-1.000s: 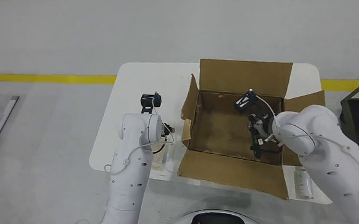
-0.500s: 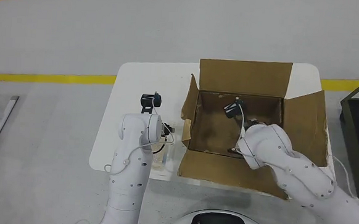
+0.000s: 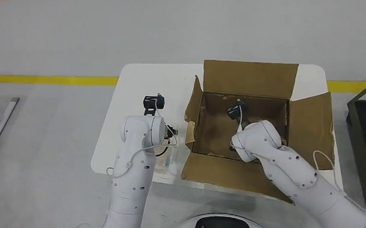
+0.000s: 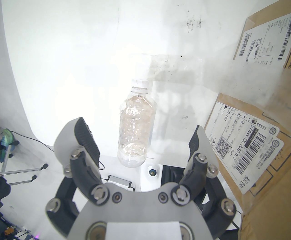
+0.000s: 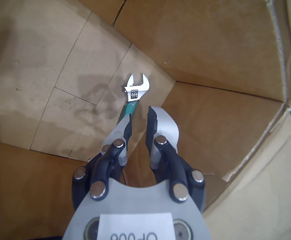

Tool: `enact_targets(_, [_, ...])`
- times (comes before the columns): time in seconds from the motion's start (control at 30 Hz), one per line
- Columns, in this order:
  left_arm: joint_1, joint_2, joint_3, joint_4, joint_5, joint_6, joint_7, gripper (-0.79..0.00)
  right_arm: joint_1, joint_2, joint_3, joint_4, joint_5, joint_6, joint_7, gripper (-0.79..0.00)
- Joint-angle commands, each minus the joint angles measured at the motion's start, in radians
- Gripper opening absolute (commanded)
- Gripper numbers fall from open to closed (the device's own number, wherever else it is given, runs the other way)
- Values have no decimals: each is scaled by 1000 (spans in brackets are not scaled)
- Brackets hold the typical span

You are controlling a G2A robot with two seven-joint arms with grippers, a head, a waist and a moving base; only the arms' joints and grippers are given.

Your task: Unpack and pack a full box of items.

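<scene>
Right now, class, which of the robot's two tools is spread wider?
The left tool, over the clear bottle: it is spread far apart. The right tool, inside the cardboard box near the wrench, shows only a narrow gap.

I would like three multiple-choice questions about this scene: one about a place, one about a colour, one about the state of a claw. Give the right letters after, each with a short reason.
1. Where does the wrench lie?
A. On a shelf
B. On the floor of the cardboard box
C. On a chair

2. What colour is the wrench's handle?
A. Red
B. Yellow
C. Green

3. How is the left claw?
A. Open, over the bottle
B. Shut on the bottle
C. Shut on the wrench

Answers: 1 B, cardboard walls rise around it. 2 C, green shows below the steel head. 3 A, its fingers stand wide apart, clear of the bottle.
</scene>
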Motion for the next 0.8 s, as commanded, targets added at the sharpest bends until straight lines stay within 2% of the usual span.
enact_targets(0.0, [0, 0, 0, 0, 0, 0, 0, 0, 2, -7, 3, 19, 13, -1, 0, -474])
enact_targets(0.33, [0, 0, 0, 0, 0, 0, 0, 0, 10, -29, 31, 93, 30, -22, 0, -456])
enact_targets(0.43, [0, 0, 0, 0, 0, 0, 0, 0, 13, -34, 39, 113, 33, -34, 0, -428])
enact_targets(0.77, [0, 0, 0, 0, 0, 0, 0, 0, 16, -54, 52, 166, 49, -53, 0, -434])
